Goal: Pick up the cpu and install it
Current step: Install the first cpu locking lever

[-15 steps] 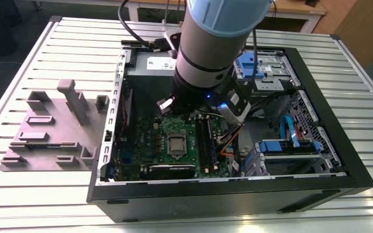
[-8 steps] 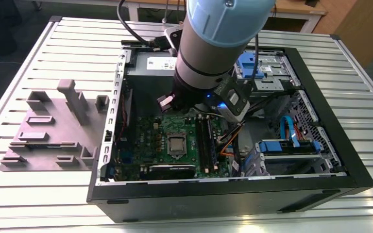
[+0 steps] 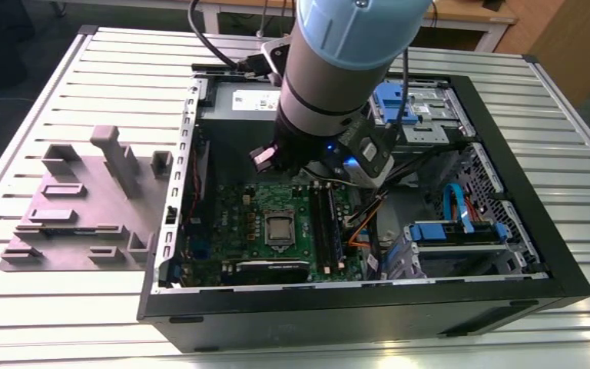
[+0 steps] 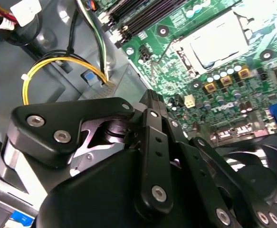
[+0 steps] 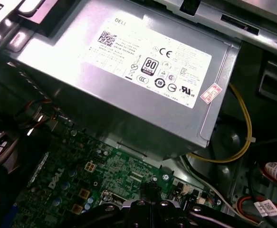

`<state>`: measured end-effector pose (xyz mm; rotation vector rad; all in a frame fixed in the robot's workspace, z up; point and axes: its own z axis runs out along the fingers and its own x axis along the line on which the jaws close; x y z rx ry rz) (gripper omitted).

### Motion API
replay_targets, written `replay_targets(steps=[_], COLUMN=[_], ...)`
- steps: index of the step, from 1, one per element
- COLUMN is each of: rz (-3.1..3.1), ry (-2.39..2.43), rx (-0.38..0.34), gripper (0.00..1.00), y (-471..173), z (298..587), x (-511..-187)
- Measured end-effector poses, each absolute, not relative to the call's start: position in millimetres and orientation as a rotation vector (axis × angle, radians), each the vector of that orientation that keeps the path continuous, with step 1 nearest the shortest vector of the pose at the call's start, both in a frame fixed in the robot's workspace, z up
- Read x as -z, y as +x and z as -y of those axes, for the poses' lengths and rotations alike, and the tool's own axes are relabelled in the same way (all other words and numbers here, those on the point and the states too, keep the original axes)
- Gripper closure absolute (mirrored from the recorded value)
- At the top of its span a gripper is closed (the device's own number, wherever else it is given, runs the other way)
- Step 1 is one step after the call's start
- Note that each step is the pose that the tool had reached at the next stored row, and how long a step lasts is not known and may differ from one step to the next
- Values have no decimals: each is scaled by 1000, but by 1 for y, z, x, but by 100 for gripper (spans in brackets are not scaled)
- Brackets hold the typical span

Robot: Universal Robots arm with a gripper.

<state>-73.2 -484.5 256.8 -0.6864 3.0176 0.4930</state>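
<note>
Hanging inside the open computer case point(image 3: 541, 269), the gripper point(image 4: 150, 102), shut and empty, hovers over the motherboard point(image 3: 239, 219); the cpu point(image 3: 277, 227) sits socketed, case walls close around.

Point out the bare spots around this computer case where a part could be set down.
Free: the ribbed table beyond the grey fixture block, and the strip on the exterior view's right of the case. Crowded: inside the case, where the arm hangs over the green board, cables and blue drive bays.
</note>
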Motion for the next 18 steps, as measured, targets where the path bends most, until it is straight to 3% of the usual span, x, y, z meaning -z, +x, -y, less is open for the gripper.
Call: replay_targets(steps=[18], rz=[-3026], ry=[-635], rx=[-483], gripper=[90], y=[-72], z=[478], x=[-246])
